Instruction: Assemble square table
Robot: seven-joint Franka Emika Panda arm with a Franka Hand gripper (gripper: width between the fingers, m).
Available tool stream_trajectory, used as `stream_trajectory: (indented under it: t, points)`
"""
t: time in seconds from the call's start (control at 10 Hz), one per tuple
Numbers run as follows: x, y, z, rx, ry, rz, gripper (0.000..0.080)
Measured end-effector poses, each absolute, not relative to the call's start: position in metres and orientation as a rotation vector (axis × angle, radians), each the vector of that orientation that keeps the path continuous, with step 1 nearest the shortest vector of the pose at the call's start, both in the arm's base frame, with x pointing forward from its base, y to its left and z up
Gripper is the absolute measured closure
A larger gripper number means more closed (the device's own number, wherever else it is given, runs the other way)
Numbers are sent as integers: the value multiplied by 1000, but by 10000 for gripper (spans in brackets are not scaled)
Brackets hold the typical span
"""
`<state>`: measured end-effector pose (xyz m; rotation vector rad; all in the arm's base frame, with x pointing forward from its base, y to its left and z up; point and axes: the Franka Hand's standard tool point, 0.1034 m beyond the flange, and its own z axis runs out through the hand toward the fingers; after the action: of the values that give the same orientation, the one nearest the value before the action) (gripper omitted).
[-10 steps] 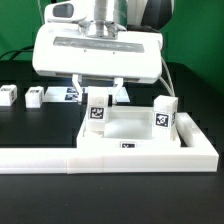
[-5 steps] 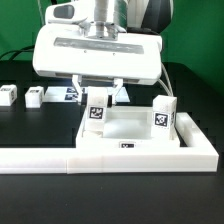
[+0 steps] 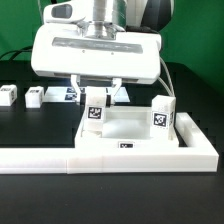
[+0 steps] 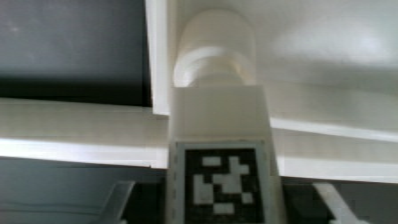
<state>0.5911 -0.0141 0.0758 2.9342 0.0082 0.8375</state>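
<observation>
Two small white block-like plastic legs, each with a black-and-white square tag, stand upright on the large square white plastic tabletop (image 3: 130,130). The held leg (image 3: 97,114) is at its near corner on the exterior view's left, and the second leg (image 3: 164,113) at the near corner on the right.

The gripper (image 3: 99,100) hangs tilted above the held leg. The jaws pinch its plain sides above the tag, and the wrist view shows it centred between them.

The tabletop sits tucked into the corner of the long low white L-shaped wall (image 3: 60,160), along the black worktop's (image 3: 30,125) front edge.

I judge the leg light, stiff and smooth, so likely slippery. I'd grip the flat faces and keep it square, since a tilt could jam its seat.

Room: open above and toward the exterior view's left. The wall hems the front and right. The second leg is well apart, and the two loose legs (image 3: 8,96) near the worktop's left edge are no obstacle.
</observation>
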Motion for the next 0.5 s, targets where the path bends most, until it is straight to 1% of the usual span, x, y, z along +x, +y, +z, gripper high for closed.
stream_trajectory:
  t: [0.5]
  points:
    - [592, -24, 76, 2950, -22, 853, 509]
